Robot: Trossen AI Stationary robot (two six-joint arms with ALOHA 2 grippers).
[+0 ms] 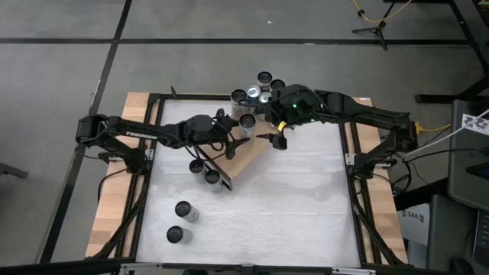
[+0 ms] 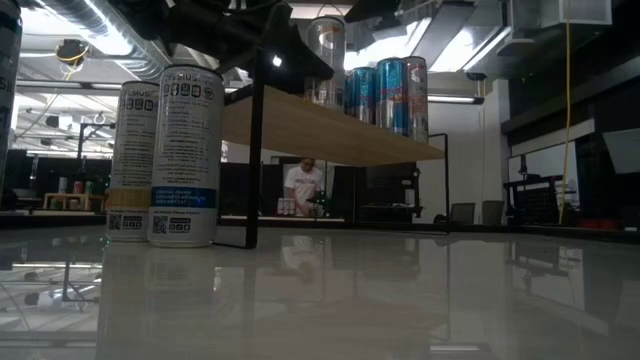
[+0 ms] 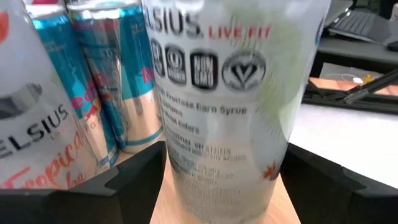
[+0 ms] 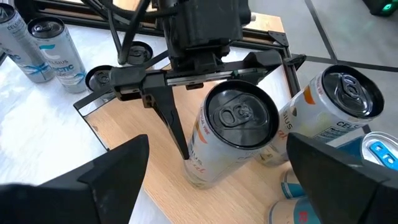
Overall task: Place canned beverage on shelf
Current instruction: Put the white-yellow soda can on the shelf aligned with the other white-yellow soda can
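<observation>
Left gripper (image 4: 186, 99) is what I watch first: its two dark fingers stand spread, one on each side of the tall white aluminium beverage can (image 4: 233, 134), and in the right wrist view I see a gap between the finger (image 4: 173, 124) and the can wall, so I read it as released, not clamped. The can stands upright on its base on the long light-brown wooden shelf (image 4: 149, 180), its long axis vertical, pull-tab lid up. It sits directly ahead of the left gripper, between the finger lines; in the left wrist view the printed can (image 3: 230, 106) fills the picture with both fingers low at either side.

Right gripper (image 1: 276, 139) hovers just beside the same can from the other side, fingers wide apart and holding nothing. Of the two, the left arm is plainly the nearer one.

Farther along the board stands a cluster of cans (image 1: 260, 90), white ones and blue-and-silver ones (image 2: 390, 95), just beside the new can. Near the board's other end, two white cans (image 2: 165, 155) wait on the white tabletop (image 1: 306, 206), and two more (image 1: 180, 221) sit well apart toward the table's near edge.

My judgement: this can is placed. Pulling straight back along the finger line should clear it without tipping it.
</observation>
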